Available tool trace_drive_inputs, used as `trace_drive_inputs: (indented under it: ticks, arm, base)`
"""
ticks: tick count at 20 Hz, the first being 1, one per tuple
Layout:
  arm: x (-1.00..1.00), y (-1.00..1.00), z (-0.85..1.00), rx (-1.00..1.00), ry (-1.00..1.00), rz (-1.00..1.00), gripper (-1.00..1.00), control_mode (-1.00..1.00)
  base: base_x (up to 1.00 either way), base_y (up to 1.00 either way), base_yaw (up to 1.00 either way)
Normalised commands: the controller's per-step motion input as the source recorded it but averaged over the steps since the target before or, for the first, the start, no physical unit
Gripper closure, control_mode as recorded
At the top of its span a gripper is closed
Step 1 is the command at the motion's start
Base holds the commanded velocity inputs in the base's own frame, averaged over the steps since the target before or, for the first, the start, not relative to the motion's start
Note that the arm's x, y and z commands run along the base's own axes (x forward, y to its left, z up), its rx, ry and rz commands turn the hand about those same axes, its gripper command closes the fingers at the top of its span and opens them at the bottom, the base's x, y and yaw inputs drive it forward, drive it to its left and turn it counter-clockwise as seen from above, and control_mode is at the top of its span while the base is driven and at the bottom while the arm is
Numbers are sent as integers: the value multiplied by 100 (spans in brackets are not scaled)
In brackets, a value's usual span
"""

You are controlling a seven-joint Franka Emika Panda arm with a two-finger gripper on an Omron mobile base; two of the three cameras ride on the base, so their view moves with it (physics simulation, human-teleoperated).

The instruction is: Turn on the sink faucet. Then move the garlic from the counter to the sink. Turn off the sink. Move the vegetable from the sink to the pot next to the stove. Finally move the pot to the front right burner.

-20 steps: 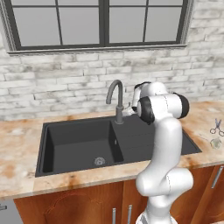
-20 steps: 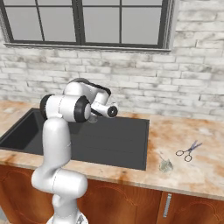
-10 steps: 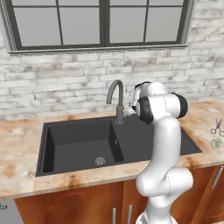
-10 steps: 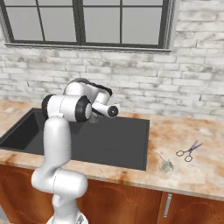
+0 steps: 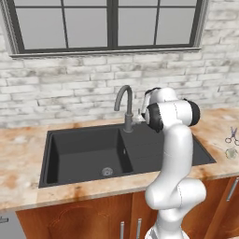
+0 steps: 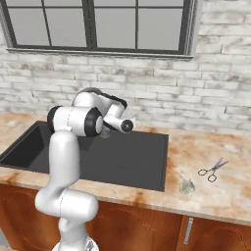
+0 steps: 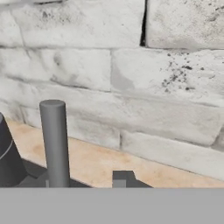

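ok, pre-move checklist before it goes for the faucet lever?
1. Sink faucet within reach: ok, the arm is right beside it.
2. Lever in hand view: ok, upright, just left of the gripper.
3. Gripper open or shut: cannot tell.
4. Water running: not ok, none visible in the sink.
5. Garlic on the counter: ok, near the scissors.

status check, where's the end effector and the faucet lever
End effector low just right of the faucet, facing the brick wall; open or shut unclear. Thin lever upright just ahead. Sink dry, nothing blocking.
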Motion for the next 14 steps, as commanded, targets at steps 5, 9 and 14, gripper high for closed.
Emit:
trace_drive_inputs:
  ticks: [5,9,14]
  arm:
    - [0,-76,-33,7,2,-12,100,-100]
    - [0,-77,-17,11,5,-13,100,-100]
    - [0,-80,-23,8,6,-12,100,-100]
  base:
    - [0,0,0]
    - [0,0,0]
    - [0,0,0]
